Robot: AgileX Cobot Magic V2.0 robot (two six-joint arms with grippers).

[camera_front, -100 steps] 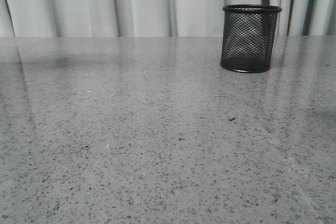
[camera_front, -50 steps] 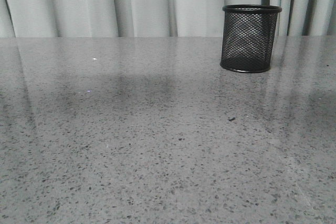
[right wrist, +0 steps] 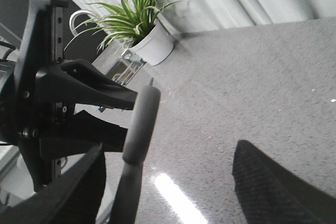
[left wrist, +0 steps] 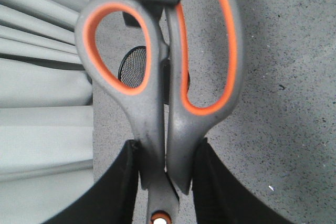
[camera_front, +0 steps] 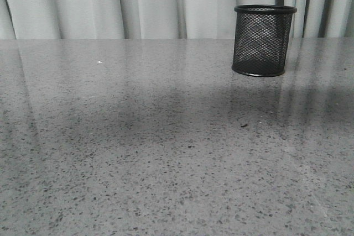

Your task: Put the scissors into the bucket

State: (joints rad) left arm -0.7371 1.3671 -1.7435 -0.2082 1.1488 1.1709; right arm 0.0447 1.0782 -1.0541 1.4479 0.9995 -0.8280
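Black wire mesh forms the bucket (camera_front: 264,40), which stands upright on the grey speckled tabletop (camera_front: 166,153), at its far edge, directly in front of the pale curtain (camera_front: 155,4). A broad dark shadow lies on the tabletop nearer the camera than the bucket. No arm appears in the front view.

Left claw (left wrist: 166,182): clenched on the scissors (left wrist: 163,93). Both black fingers (left wrist: 121,187) press against the grey shanks just below the handle loops. The loops are dark grey with orange lining and point away from the claw; the orange pivot sits between the fingers. The blades are out of view. The scissors hang in the air above the tabletop. Behind the smaller loop, the bucket (left wrist: 132,66) shows far below as a dark round opening.

Right claw (right wrist: 168,192): released. Its two black fingers (right wrist: 273,182) stand well apart with the handle loops of the scissors between them. In this view the left arm (right wrist: 58,108) appears carrying the scissors (right wrist: 140,129), seen edge-on. A potted plant (right wrist: 142,30) stands beyond the tabletop edge.
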